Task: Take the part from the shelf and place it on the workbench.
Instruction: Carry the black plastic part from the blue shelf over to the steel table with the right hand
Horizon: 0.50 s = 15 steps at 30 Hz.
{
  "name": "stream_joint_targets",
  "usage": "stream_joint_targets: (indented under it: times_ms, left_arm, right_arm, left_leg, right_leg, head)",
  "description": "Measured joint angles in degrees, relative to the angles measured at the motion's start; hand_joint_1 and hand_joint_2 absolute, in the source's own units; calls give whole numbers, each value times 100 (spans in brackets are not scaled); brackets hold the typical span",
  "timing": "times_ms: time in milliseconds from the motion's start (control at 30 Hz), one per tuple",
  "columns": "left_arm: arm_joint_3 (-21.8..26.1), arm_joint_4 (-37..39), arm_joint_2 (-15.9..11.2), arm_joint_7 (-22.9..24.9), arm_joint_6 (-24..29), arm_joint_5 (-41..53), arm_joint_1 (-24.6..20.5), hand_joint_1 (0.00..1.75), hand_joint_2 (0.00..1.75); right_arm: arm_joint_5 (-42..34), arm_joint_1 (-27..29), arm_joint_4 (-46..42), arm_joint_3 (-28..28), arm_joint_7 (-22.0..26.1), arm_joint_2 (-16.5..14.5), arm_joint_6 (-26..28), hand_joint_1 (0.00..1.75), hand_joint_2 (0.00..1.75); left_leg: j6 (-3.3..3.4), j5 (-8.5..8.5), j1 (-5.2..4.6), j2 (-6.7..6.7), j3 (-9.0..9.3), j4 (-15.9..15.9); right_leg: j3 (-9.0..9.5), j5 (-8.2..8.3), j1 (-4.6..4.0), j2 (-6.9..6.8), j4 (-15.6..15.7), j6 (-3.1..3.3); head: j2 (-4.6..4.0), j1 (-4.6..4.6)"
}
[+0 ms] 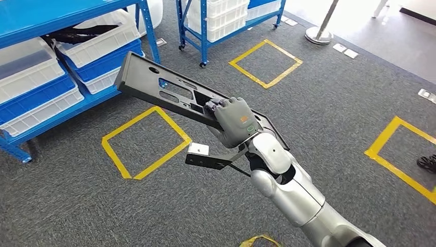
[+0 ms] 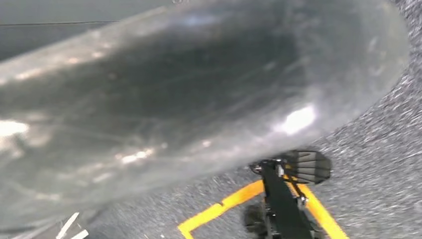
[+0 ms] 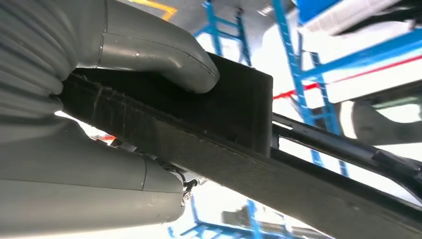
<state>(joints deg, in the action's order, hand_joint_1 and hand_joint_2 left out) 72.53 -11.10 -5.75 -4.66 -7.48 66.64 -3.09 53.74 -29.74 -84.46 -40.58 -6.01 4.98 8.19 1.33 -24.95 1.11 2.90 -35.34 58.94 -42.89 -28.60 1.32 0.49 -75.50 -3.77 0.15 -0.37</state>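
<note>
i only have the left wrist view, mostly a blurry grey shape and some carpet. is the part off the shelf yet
Observer: Yes. The right hand holds the long black part out over the grey carpet, away from the blue shelf.
Operator: where along the part is it gripped
Observer: Toward one end; the longer stretch points to the shelf.
Operator: is the grip wrapped or just pinched
Observer: In the right wrist view the thumb lies across one face of the part and the rest of the hand presses from the other side.
Operator: workbench in sight
Observer: No workbench. The head view has yellow tape squares on the carpet.
</note>
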Motion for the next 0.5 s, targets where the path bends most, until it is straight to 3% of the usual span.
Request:
stream_joint_targets:
  times_ms: [67, 100, 167, 200, 233, 267, 300, 367, 433, 467, 500]
  left_arm:
    - [1, -1, -3, 0, 0, -1, -10, 0, 0]
    - [1, -3, -6, 0, 2, -2, -10, 0, 0]
    - [1, -5, -16, 2, 4, -2, -12, 0, 0]
    - [2, -4, -17, 4, 5, -2, -12, 0, 0]
    - [2, -2, -12, 6, 5, -2, -13, 0, 0]
    - [2, 0, -4, 7, 5, -2, -14, 0, 0]
    - [2, 3, 4, 9, 4, -2, -4, 0, 0]
    - [3, 8, 16, 13, -3, -1, 34, 0, 0]
    - [3, 9, 16, 16, -1, -2, 67, 0, 0]
    - [4, 9, 14, 17, 5, -5, 69, 0, 0]
    - [4, 9, 13, 17, 10, -8, 66, 0, 0]
  right_arm:
    - [-3, -14, 3, 4, -6, -6, -12, 175, 175]
    - [-4, -33, 2, 7, -8, -18, -14, 175, 175]
    - [-5, -82, -2, 11, -11, -52, -14, 175, 175]
    - [-7, -102, -2, 12, -12, -62, -15, 175, 175]
    - [-8, -109, 1, 12, -12, -61, -17, 175, 175]
    - [-9, -106, 6, 11, -12, -53, -21, 175, 175]
    - [-10, -101, 11, 9, -13, -48, -26, 175, 175]
    - [-10, -97, 20, 7, -19, -56, -31, 175, 175]
    - [-10, -97, 27, 2, -22, -71, -33, 175, 175]
    - [-10, -97, 34, -1, -21, -73, -34, 175, 175]
    - [-10, -96, 41, -3, -21, -72, -35, 175, 175]
  left_leg:
    - [-43, 139, -1, 153, -165, 3]
    - [-75, 199, -7, 214, -222, 4]
    - [-152, 329, -16, 337, -276, -16]
    - [-191, 401, -8, 404, -287, -52]
    - [-231, 475, 11, 465, -292, -95]
    - [-272, 485, 37, 434, -310, -117]
    - [-302, 370, 58, 316, -348, -67]
    - [-318, -195, 68, -57, -484, 396]
    - [-288, -738, 40, -264, -624, 1166]
    - [-270, -820, 25, -295, -631, 1451]
    - [-248, -776, 11, -309, -558, 1555]
  right_leg:
    - [448, 243, 26, -103, 334, -130]
    - [843, 217, 16, -241, 776, -132]
    - [1439, -3, -54, -456, 1632, -34]
    - [1558, -85, -102, -487, 1887, 28]
    - [1513, -66, -134, -437, 1970, 91]
    - [1452, 5, -129, -387, 1975, 148]
    - [1403, 74, -119, -329, 1980, 221]
    - [1288, 230, -101, -210, 1982, 352]
    - [1124, 365, -149, -66, 1963, 419]
    - [1034, 426, -171, 16, 1943, 425]
    - [936, 483, -185, 97, 1915, 424]
  head:
    - [0, -1]
    - [0, 6]
    - [0, -1]
    - [0, -4]
    - [0, -13]
    - [0, -9]
    - [0, -14]
    - [0, -35]
    - [0, -50]
    - [0, -49]
    - [0, -49]
